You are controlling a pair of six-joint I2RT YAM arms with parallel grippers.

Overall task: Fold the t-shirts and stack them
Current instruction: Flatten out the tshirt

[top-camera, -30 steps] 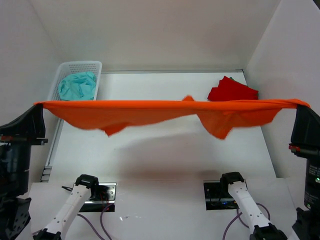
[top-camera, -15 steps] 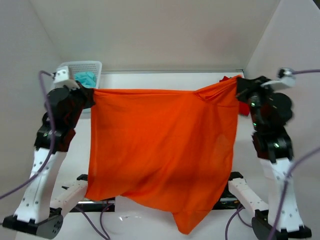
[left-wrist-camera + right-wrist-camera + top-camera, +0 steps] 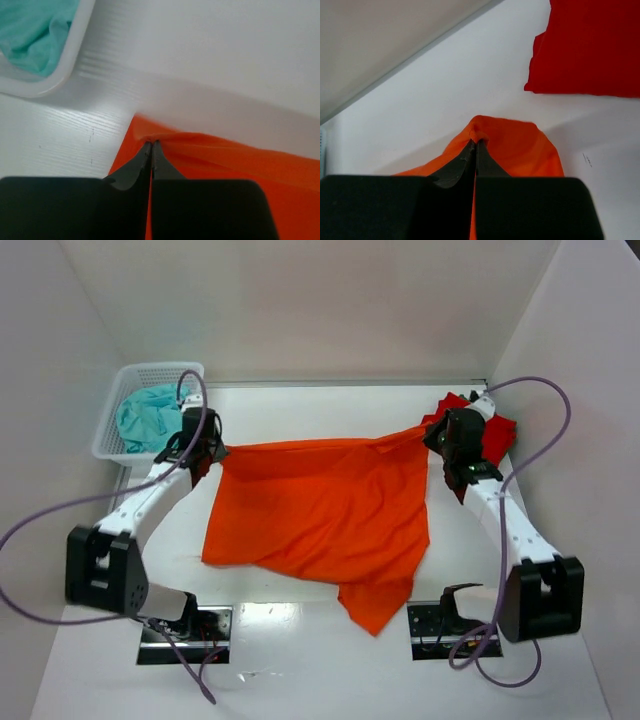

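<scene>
Two far corners of the orange t-shirt (image 3: 320,510) were pinched when we looked. The left gripper (image 3: 151,146) had its jaws pressed together on the cloth's far-left corner, and the right gripper (image 3: 474,143) had its jaws squeezed onto the far-right corner. We saw the shirt spread over the middle of the white table (image 3: 320,670). Its far edge ran fairly straight between the two grippers, while its near edge was uneven, with one flap pointing toward the near side. The red t-shirt (image 3: 590,45) lay at the far right, just beyond the right gripper and apart from the orange cloth in the wrist view. At the far left we noted a white mesh basket (image 3: 150,373) holding a teal cloth (image 3: 150,415).
</scene>
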